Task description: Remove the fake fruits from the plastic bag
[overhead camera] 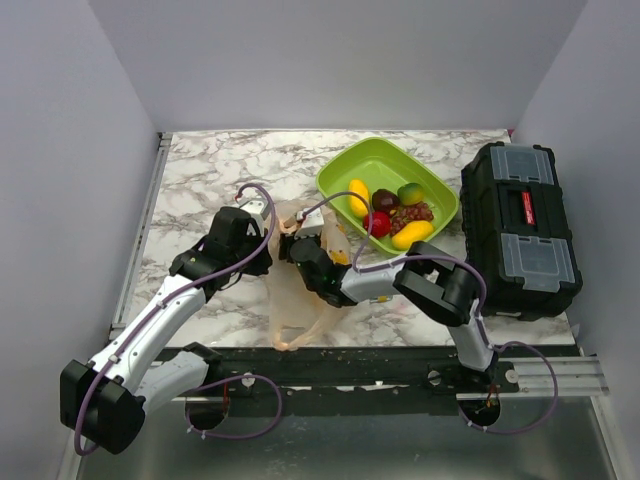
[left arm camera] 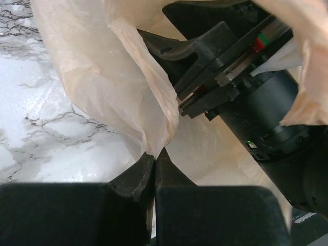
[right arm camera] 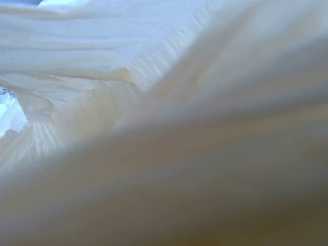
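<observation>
Left end effector [left arm camera: 155, 160] fully closed, pinching plastic bag [left arm camera: 102, 77] film; bag reaches counter [overhead camera: 200, 180] front edge. Right end effector [overhead camera: 298, 250] inside bag; about half open.

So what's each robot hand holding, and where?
Left gripper pinches the plastic bag by its edge. Right gripper is inside the bag; its hold cannot be told.
</observation>
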Motion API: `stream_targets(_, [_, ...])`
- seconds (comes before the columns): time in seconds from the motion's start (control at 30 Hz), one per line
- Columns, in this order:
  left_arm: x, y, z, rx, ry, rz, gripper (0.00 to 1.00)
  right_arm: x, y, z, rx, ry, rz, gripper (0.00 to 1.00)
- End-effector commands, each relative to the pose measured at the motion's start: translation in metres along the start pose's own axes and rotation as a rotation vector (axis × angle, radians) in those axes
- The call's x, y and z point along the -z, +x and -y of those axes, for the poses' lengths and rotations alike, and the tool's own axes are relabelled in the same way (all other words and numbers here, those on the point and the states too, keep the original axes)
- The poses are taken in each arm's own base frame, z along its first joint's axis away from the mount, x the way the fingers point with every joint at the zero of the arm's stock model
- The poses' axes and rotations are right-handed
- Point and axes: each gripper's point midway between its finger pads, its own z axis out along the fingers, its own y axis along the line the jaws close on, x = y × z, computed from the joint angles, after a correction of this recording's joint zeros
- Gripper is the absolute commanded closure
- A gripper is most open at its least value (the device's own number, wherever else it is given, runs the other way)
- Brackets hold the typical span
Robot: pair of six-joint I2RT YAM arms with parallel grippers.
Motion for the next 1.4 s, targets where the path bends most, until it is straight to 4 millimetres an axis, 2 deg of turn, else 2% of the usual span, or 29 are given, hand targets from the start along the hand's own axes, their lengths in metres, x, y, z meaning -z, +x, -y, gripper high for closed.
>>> stream_targets(0.0, [-0.001, 0.001, 0.004, 0.008, 0.030, 0.006, 1.00, -0.011, -0.010, 0.002, -0.007, 0.059, 0.072, 0.39])
stream_targets(0.07, [-0.001, 0.001, 0.004, 0.010, 0.030, 0.005, 1.00, -0.016, -0.011, 0.003, -0.005, 0.069, 0.081, 0.34])
stream_targets(0.17, [-0.001, 0.001, 0.004, 0.009, 0.028, 0.005, 1.00, -0.023, -0.010, 0.005, 0.000, 0.081, 0.083, 0.21])
stream_targets(0.3, [0.000, 0.000, 0.003, 0.009, 0.021, 0.006, 1.00, -0.020, -0.013, -0.002, -0.002, 0.019, 0.084, 0.16])
stream_targets(0.4, [0.002, -0.002, 0.004, 0.024, 0.023, 0.010, 1.00, -0.013, -0.013, 0.002, -0.015, 0.016, 0.080, 0.14])
stream_targets(0.57, [0.009, -0.010, 0.031, 0.063, 0.122, -0.006, 1.00, -0.002, -0.017, 0.006, -0.002, 0.001, 0.059, 0.12])
stream_targets(0.77, [0.023, -0.011, 0.073, -0.023, 0.216, -0.051, 1.00, 0.022, -0.017, 0.020, 0.011, -0.038, 0.043, 0.05])
stream_targets(0.83, [0.032, -0.011, 0.083, -0.036, 0.234, -0.050, 1.00, 0.031, -0.014, 0.015, 0.009, -0.109, 0.037, 0.00])
stream_targets(0.9, [0.039, -0.009, 0.085, -0.039, 0.246, -0.030, 1.00, 0.035, -0.008, 0.008, 0.015, -0.170, 0.023, 0.00])
stream_targets(1.0, [0.039, 0.000, 0.067, -0.042, 0.173, -0.004, 1.00, 0.035, -0.002, -0.009, 0.022, -0.252, -0.005, 0.00])
stream_targets(1.13, [0.033, 0.010, 0.010, -0.080, -0.115, -0.004, 1.00, 0.034, 0.007, -0.033, 0.034, -0.368, -0.020, 0.00])
stream_targets(1.23, [0.033, 0.016, -0.025, -0.057, -0.305, -0.016, 1.00, 0.028, 0.014, -0.048, 0.058, -0.422, -0.041, 0.00])
stream_targets(1.3, [0.032, 0.021, -0.033, -0.017, -0.337, -0.027, 1.00, 0.024, 0.014, -0.055, 0.065, -0.442, -0.035, 0.00])
stream_targets(1.37, [0.028, 0.023, -0.029, 0.007, -0.306, -0.025, 1.00, 0.018, 0.015, -0.063, 0.089, -0.459, -0.033, 0.00])
